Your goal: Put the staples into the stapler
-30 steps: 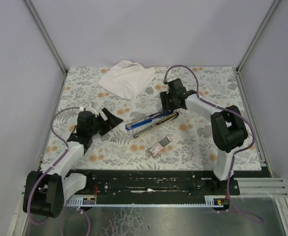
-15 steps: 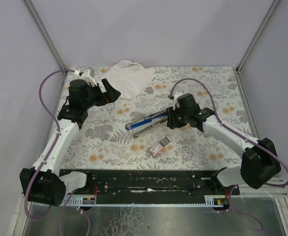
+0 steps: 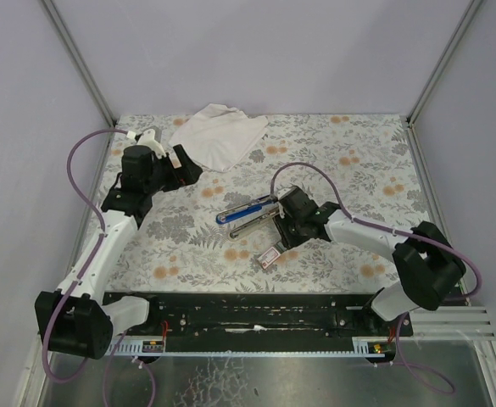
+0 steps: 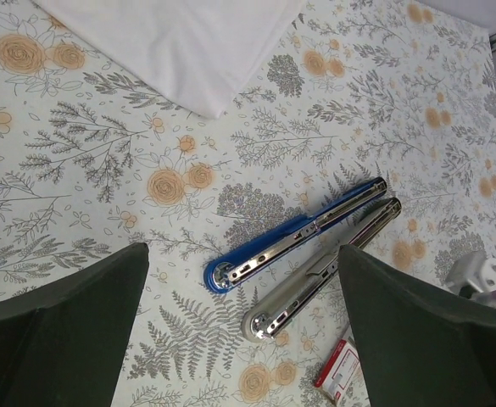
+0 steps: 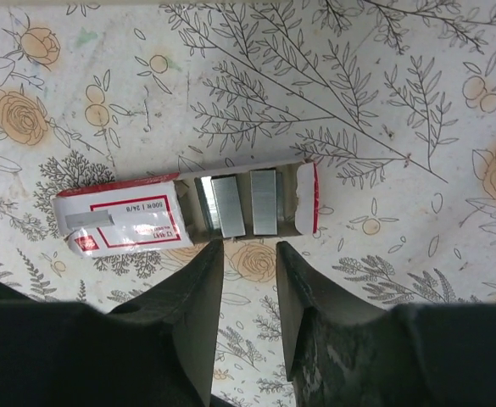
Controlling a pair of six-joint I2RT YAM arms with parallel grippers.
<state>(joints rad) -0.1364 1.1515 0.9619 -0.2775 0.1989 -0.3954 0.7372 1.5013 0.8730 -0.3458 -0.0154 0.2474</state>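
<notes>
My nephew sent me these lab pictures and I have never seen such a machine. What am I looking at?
Two robot arms are bolted at the near edge of a flowered table. The wide picture comes from a fixed camera above and behind them. The other two come from a camera on each wrist, so the dark shapes at the bottom are that arm's own fingers. On the table lie a blue stapler, a silver stapler beside it, a white cloth and a small box of staples, slid open. The left fingers are spread wide, away from the staplers; the right fingers, closer together, point at the box. Neither holds anything.
</notes>
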